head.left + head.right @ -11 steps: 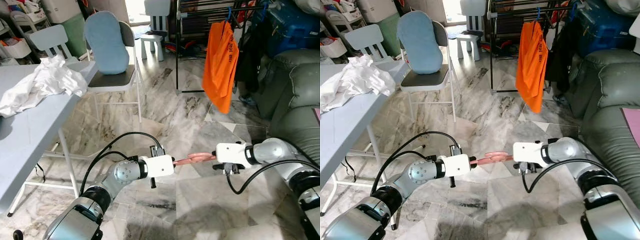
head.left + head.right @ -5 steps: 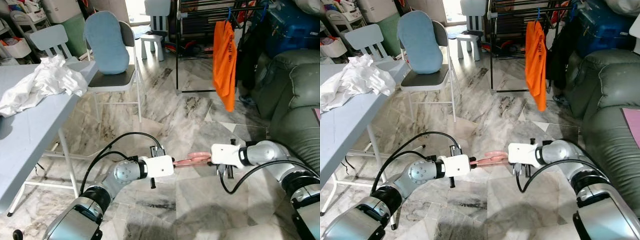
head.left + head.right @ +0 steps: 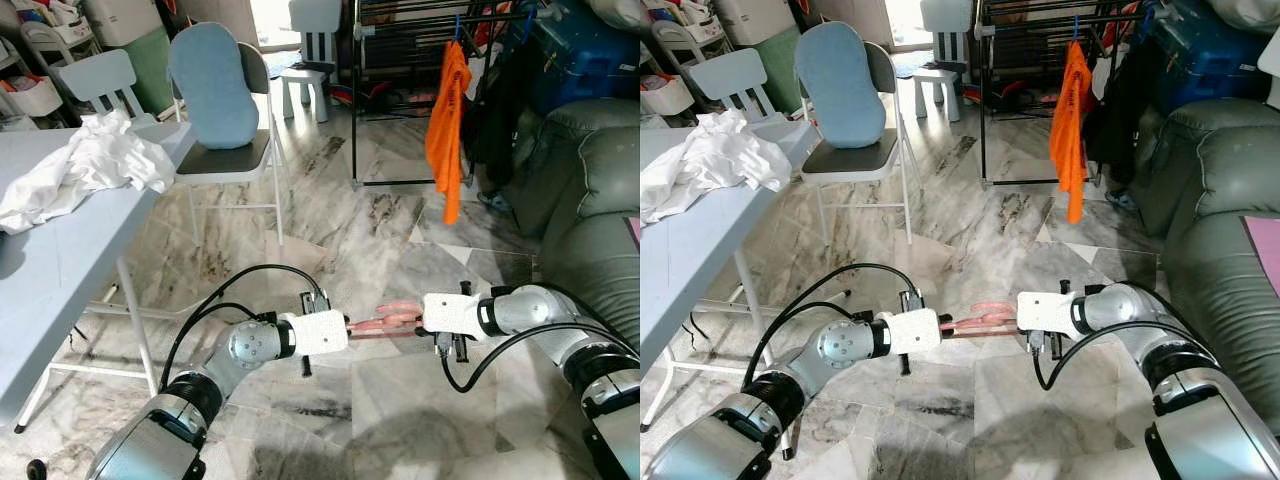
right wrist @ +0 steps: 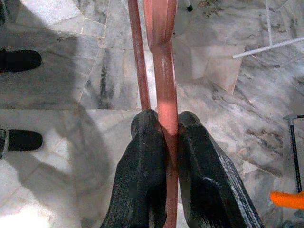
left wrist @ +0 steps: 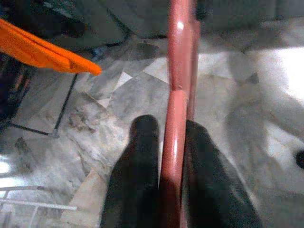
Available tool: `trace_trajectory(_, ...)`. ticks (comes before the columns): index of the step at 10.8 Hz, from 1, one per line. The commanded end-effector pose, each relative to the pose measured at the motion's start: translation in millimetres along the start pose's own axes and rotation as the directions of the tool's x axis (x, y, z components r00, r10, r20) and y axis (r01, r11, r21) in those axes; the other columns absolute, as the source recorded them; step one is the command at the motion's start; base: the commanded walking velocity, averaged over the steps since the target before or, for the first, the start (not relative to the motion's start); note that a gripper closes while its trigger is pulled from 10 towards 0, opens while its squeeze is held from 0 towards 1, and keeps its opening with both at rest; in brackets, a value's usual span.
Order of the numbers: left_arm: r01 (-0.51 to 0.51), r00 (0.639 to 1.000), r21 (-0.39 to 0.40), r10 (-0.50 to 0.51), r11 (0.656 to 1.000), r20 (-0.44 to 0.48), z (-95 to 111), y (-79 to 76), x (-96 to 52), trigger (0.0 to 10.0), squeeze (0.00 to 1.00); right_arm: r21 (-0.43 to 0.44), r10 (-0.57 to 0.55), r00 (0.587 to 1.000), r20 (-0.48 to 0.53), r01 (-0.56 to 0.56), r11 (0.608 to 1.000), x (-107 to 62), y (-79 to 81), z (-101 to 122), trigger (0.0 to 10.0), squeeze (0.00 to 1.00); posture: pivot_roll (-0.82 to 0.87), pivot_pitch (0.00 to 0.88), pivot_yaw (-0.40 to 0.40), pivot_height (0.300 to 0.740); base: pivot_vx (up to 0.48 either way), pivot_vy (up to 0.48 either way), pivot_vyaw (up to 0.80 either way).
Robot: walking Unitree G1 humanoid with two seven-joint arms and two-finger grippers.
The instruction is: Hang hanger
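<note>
The hanger (image 3: 385, 320) is slim, glossy pink; its hook is hidden. Left gripper (image 5: 172, 137) and right gripper (image 4: 167, 124) each pinch its bar between closed jaws.

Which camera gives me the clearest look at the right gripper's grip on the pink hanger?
The right wrist view: the pink hanger runs between the right gripper jaws, clamped. The eye views show it spanning both grippers from afar; the left wrist view shows its other end.

Hanger (image 5: 176, 118): glossy pink plastic, smooth. Fingers (image 4: 142, 190): matt black, finely textured. Floor (image 3: 380, 230): polished veined marble. Orange garment (image 3: 447, 125): soft cloth. Sofa (image 3: 590, 210): grey leather-like, slightly sheened.
</note>
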State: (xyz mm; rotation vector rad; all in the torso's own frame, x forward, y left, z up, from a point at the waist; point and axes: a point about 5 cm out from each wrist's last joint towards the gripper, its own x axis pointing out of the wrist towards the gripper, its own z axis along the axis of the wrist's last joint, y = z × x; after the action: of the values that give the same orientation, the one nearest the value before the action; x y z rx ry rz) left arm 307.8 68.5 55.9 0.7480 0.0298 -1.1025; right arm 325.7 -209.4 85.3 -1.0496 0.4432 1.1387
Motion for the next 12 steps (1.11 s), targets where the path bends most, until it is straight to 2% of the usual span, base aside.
trace_trajectory(1, -0.046, 0.999, -0.004, 0.046, 0.999, 0.007, -1, 6.0, -3.7, 10.0, 1.0, 0.007, -0.019, 1.0, -0.016, 0.019, 1.0, 1.8, -0.7, -1, 0.0, 0.0, -0.2, 0.0, 0.086, 0.74, 0.0, 0.0, 0.0)
trace_trajectory(2, -0.122, 0.992, -0.003, 0.122, 0.992, 0.019, -2, 8.6, -6.3, 10.0, 1.0, 0.012, -0.053, 0.995, -0.09, 0.054, 0.998, 4.3, 0.6, -8, 0.0, 0.0, -0.2, 0.0, 0.088, 0.74, 0.0, 0.0, 0.0)
trace_trajectory(3, -0.184, 0.981, -0.035, 0.185, 0.982, 0.049, 0, 11.0, -7.6, 10.0, 1.0, 0.048, -0.08, 0.991, -0.108, 0.086, 0.995, 7.6, 2.8, -10, 0.0, 0.0, -0.2, 0.0, 0.089, 0.74, 0.0, 0.0, 0.0)
trace_trajectory(5, -0.257, 0.961, -0.172, 0.27, 0.951, 0.062, -4, 10.8, -12.5, 10.0, 1.0, 0.143, -0.119, 0.985, -0.123, 0.137, 0.98, 17.1, 9.8, -12, 0.0, 0.0, -0.2, 0.0, 0.092, 0.74, 0.0, 0.0, 0.0)
trace_trajectory(6, -0.268, 0.96, -0.265, 0.281, 0.926, 0.01, -19, 0.7, -18.8, 10.0, 1.0, 0.231, -0.151, 0.977, -0.151, 0.184, 0.955, 26.2, 20.1, -16, 0.0, 0.0, -0.2, 0.0, 0.096, 0.74, 0.0, 0.0, 0.0)
trace_trajectory(7, -0.299, 0.951, -0.352, 0.306, 0.887, -0.036, -28, -5.5, -22.5, 10.0, 1.0, 0.317, -0.18, 0.969, -0.171, 0.227, 0.921, 32.0, 26.0, -18, 0.0, 0.0, -0.2, 0.0, 0.096, 0.74, 0.0, 0.0, 0.0)
trace_trajectory(8, -0.349, 0.935, -0.426, 0.34, 0.835, -0.1, -39, -11.6, -26.4, 10.0, 1.0, 0.444, -0.234, 0.954, -0.187, 0.294, 0.847, 37.9, 30.6, -19, 0.0, 0.0, -0.2, 0.0, 0.095, 0.74, 0.0, 0.0, 0.0)
trace_trajectory(9, -0.461, 0.886, -0.513, 0.406, 0.724, -0.222, -55, -18.3, -33.8, 10.0, 1.0, 0.594, -0.308, 0.922, -0.236, 0.388, 0.705, 44.4, 37.1, -22, 0.0, 0.0, -0.2, 0.0, 0.095, 0.74, 0.0, 0.0, 0.0)
trace_trajectory(10, -0.55, 0.835, -0.558, 0.434, 0.622, -0.339, -70, -26.6, -42.6, 10.0, 1.0, 0.684, -0.347, 0.893, -0.287, 0.445, 0.579, 49.3, 46.8, -25, 0.0, 0.0, -0.2, 0.0, 0.095, 0.74, 0.0, 0.0, 0.0)
trace_trajectory(11, -0.644, 0.765, -0.575, 0.448, 0.505, -0.463, -85, -35.7, -54.4, 10.0, 1.0, 0.771, -0.363, 0.862, -0.354, 0.488, 0.408, 54.8, 61.0, -30, 0.0, 0.0, -0.19, 0.0, 0.089, 0.74, 0.0, 0.0, 0.0)
trace_trajectory(12, -0.758, 0.652, -0.55, 0.423, 0.35, -0.629, -107, -47.7, -74.1, 10.0, 1.0, 0.821, -0.334, 0.848, -0.412, 0.505, 0.268, 61.8, 81.8, -33, 0.5, 0.0, -0.19, 0.0, 0.084, 0.74, 0.0, 0.0, 0.0)
